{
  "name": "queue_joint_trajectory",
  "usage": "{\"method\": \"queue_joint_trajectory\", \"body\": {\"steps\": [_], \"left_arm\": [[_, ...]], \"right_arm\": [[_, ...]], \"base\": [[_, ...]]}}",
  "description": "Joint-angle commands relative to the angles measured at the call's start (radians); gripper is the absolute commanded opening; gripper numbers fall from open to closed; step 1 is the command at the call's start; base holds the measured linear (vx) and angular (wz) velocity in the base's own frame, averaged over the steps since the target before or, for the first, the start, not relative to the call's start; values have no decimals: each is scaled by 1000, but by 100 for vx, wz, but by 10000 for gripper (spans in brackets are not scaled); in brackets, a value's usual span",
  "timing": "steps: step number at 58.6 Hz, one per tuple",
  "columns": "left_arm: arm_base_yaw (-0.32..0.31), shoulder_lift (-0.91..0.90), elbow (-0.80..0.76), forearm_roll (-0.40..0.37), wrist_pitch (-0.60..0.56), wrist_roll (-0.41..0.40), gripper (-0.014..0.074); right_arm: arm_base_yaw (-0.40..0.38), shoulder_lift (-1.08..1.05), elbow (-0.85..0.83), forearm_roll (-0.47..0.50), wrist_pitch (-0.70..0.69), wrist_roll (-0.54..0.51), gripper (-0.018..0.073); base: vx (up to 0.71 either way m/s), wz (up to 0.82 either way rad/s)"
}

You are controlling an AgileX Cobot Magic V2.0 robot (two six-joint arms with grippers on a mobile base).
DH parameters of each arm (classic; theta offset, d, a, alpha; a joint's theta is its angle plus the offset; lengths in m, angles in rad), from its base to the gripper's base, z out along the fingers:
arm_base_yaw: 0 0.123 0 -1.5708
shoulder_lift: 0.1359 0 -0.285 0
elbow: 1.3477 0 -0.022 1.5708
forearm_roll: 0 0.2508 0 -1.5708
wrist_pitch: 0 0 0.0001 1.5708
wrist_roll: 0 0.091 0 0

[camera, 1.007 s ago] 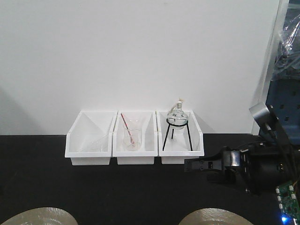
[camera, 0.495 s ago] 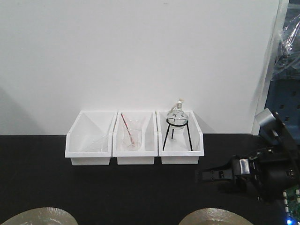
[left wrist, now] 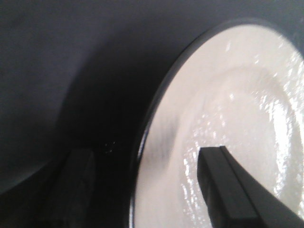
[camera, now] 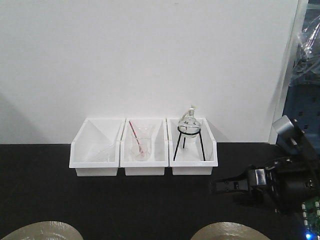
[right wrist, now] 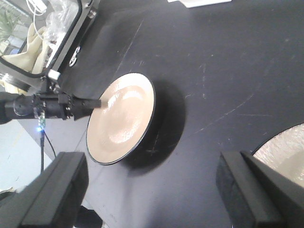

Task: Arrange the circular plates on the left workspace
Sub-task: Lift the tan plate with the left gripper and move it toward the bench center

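The front camera looks almost level from the near side across the black surface to the white wall. It stands far enough back to take in three white bins at the far edge. Only the tops of the left plate and the right plate show along its bottom border.

The left wrist camera sits very close, looking out between its jaws at the rim of one plate, which fills the right half.

The right wrist camera hangs higher, looking down between its own jaws. It shows the left plate whole near the surface's edge with the left arm at it, plus a slice of the right plate.
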Motion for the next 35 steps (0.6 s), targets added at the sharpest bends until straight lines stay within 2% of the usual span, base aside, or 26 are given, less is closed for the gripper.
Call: {"method": "queue_joint_trajectory", "body": {"steps": [1,9,13,20,21,27,35], "left_arm": [[-2,-5,-26,-55,46,9,543],[-2,21,-26,-54,61,20,460],[-2,20,-26,-58,73,48,360],[-2,20,-26,-81,90,54,124],[-2,20,-26,-80,115,56,-10],[-2,20,-26,-113,154,57,-9],[-2,20,-26,-282,252,78,-4]], "right_arm": [[-5,-25,-33,61,-6,-3,593],[-5,-25,-33,61,-8,-3,593],[-5,-25,-33,61,-8,-3,593],[-5,-25,-33,61,-8,-3,593],[-5,-25,-33,61,-8,-3,593],[-5,-25,-33,61,-11,-3,593],[-5,-25,-33,61,-15,-3,593]], "base": [[0,0],[0,0],[0,0],[0,0],[0,0],[0,0],[0,0]]}}
